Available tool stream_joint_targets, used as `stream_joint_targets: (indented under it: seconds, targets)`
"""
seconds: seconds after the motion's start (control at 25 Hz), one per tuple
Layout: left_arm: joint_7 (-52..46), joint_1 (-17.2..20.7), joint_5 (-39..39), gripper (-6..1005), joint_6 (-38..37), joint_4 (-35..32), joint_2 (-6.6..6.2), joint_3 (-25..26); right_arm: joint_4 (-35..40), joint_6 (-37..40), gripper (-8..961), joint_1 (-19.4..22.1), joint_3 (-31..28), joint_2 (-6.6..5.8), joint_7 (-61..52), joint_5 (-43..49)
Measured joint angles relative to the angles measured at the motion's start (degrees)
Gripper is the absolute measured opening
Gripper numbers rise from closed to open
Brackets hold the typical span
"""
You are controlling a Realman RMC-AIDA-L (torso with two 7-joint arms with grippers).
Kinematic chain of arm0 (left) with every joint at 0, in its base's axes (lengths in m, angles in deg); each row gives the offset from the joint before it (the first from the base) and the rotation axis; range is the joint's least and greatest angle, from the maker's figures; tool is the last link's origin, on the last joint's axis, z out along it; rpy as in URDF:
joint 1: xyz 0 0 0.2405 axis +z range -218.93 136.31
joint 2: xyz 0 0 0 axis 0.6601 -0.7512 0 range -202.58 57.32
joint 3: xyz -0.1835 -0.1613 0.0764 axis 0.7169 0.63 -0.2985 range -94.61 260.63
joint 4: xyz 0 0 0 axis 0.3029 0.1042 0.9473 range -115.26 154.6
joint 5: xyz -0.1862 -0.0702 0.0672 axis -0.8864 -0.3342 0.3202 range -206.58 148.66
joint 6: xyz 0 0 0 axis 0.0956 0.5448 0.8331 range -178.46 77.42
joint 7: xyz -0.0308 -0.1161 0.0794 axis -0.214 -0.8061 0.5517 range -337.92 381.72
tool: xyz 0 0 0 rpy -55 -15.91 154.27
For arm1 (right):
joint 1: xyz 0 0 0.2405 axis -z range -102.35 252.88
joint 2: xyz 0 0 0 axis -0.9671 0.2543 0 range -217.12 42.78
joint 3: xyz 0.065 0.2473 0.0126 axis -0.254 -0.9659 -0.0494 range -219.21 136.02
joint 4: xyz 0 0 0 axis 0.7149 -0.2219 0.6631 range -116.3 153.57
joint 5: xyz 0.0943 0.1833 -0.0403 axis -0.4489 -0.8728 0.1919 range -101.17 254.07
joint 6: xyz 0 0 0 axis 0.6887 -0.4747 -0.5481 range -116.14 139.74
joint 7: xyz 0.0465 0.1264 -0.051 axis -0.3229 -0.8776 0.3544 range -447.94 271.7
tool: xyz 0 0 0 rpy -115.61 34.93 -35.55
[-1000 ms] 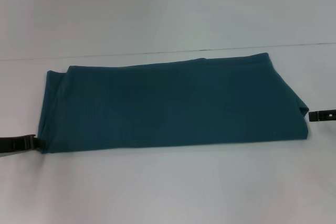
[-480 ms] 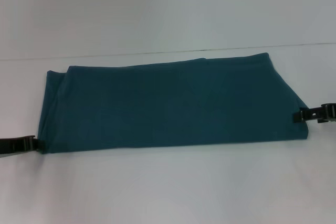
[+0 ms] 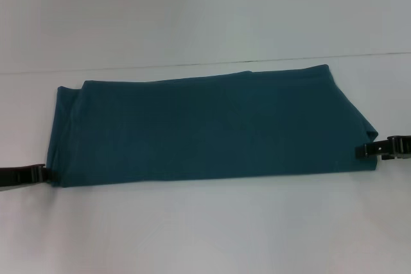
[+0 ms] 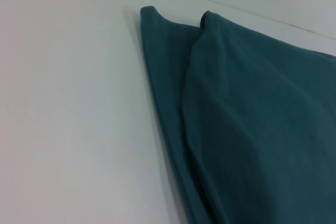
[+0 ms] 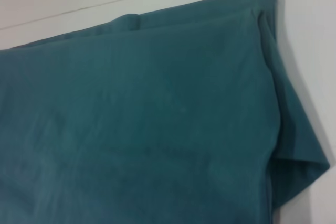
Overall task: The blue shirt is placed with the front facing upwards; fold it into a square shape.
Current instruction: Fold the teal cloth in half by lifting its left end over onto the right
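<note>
**Shirt folded to a long band, both grippers at its near corners**

The blue shirt (image 3: 212,129) lies flat on the white table (image 3: 205,229), folded into a long horizontal band with plain fabric on top; no lettering or collar shows. Its far edge runs just short of the thin dark line (image 3: 192,64) across the table. The shirt's left end shows two stacked layers with rounded corners, clear in the left wrist view (image 4: 236,119), where one layer overlaps the other. Its right end has a small flap sticking out at the near side, seen in the right wrist view (image 5: 157,119) as a loose pointed corner beyond the main fold.

The left gripper (image 3: 40,174) sits low at the shirt's near left corner, tip touching or right against the fabric edge. Only a dark bar of it is in view, so whether the fingers are apart or closed cannot be told.

The right gripper (image 3: 365,150) is at the shirt's near right corner, its tip overlapping the fabric edge by the flap. Finger spacing cannot be told here either, nor whether it grips cloth.

Neither wrist view shows its own fingers; both are filled with shirt and bare table.
</note>
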Motion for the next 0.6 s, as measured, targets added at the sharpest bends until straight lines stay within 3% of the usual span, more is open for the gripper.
stream_joint_targets:
  seconds: [0.16,0.6]
  targets:
    - [0.0,-0.1,-0.6,27,-0.2,0.0,-0.03,0.0,-1.4,-0.9,789,-0.3,0.0,0.03,0.5,0.0]
    - [0.1,-0.2,-0.7,27,-0.2,0.0,-0.08,-0.1,-2.5,-3.2,790,-1.1,0.0,0.53,0.0,0.3]
